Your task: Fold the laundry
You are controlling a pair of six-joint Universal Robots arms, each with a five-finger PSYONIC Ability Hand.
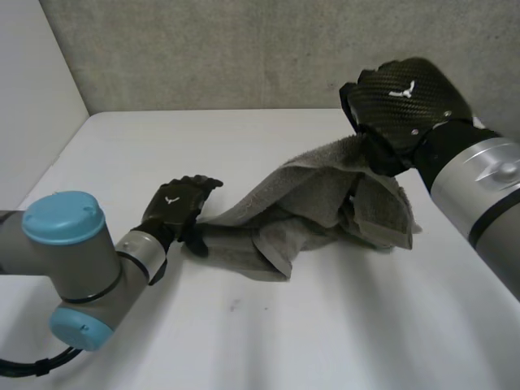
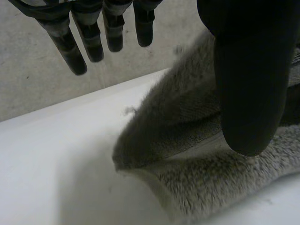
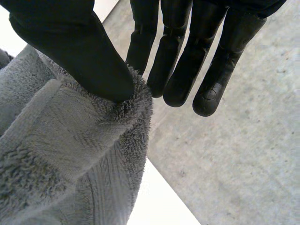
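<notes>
A grey towel [image 1: 309,203] lies crumpled on the white table [image 1: 244,325], its right end drawn up off the surface. My right hand [image 1: 406,101] is raised above that end and holds the towel's upper edge. In the right wrist view the thumb [image 3: 79,51] pinches the fluffy edge of the towel [image 3: 56,154] against the fingers. My left hand [image 1: 175,207] rests low at the towel's left corner with its fingers straight. In the left wrist view its thumb [image 2: 248,84] hangs over the towel [image 2: 197,178], and the fingers [image 2: 89,42] are spread apart from it.
A grey concrete wall [image 1: 244,49] runs along the table's far edge. A white side panel [image 1: 32,97] closes the left side. Bare tabletop stretches in front of the towel and to its left.
</notes>
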